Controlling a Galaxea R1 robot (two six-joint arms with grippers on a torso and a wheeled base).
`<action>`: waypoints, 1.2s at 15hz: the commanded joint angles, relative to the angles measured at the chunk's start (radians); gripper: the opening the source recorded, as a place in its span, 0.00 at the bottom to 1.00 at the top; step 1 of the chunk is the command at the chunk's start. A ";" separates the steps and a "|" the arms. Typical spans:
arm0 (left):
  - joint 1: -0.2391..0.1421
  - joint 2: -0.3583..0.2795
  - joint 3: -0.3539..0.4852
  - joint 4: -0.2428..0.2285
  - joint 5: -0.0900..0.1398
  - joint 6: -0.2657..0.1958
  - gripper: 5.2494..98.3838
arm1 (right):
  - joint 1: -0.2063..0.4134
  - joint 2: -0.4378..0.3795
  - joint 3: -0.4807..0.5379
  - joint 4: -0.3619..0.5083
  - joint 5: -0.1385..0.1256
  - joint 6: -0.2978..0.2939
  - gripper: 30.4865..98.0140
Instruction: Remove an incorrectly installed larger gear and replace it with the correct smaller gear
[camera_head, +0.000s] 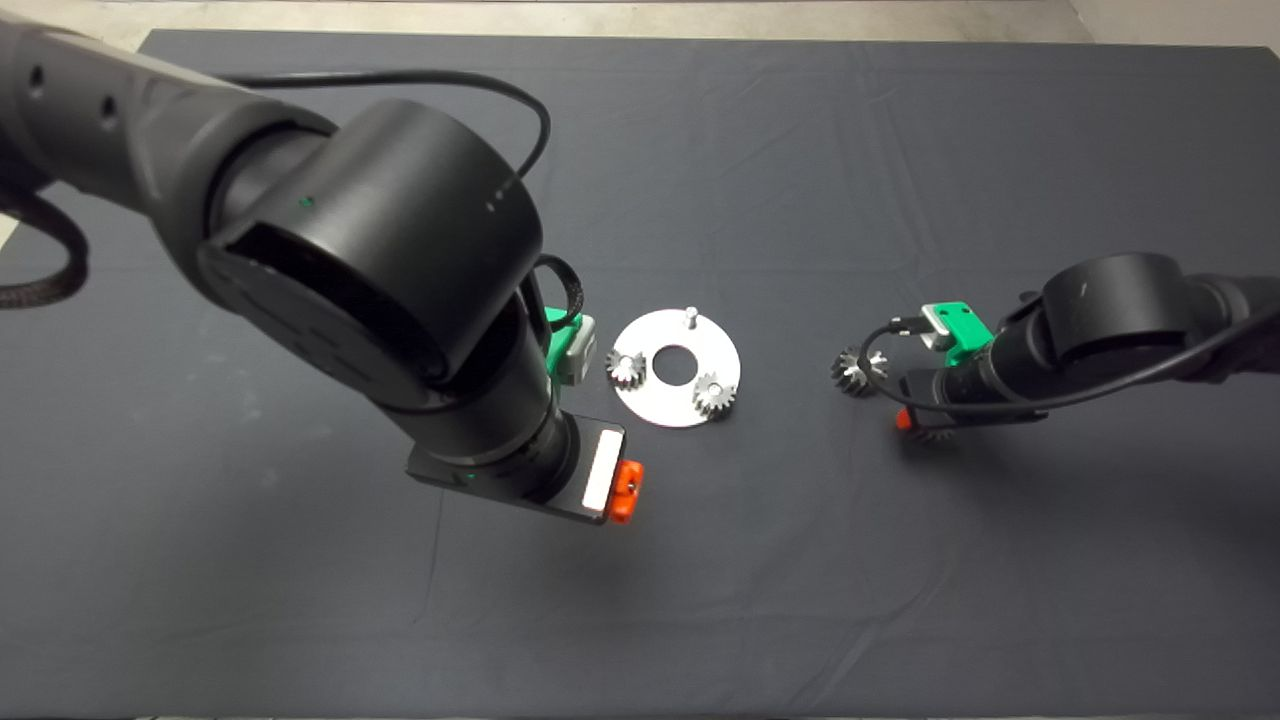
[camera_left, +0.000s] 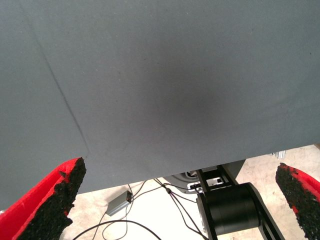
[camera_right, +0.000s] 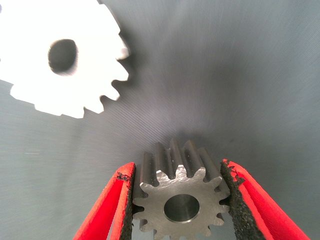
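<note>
Spread over the table, a dark mat (camera_head: 700, 560) carries our right gripper (camera_right: 179, 205), red fingers clamped on a small silver fine-toothed steel gear (camera_right: 179, 197) beside the bigger dark bevel gear (camera_head: 858, 371); that thin tooth-tip hold may slip, while our left gripper (camera_left: 175, 200) hangs wide open, empty.

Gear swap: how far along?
Done: the larger gear lies on the mat, off the plate; one peg is bare. In hand: right gripper fingers clamp the smaller gear. To do: seat it on that peg. Left gripper open beside the plate.
</note>
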 joint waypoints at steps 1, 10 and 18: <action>-0.013 0.015 -0.009 0.001 0.060 0.002 0.99 | 0.086 -0.001 0.036 0.098 -0.100 0.011 0.16; -0.013 0.015 -0.032 0.001 0.061 0.006 0.99 | 0.541 0.102 -0.130 0.498 -0.095 -0.076 0.13; -0.013 0.013 -0.038 0.000 0.060 0.026 0.99 | 0.522 0.348 -0.523 0.621 -0.092 -0.199 0.13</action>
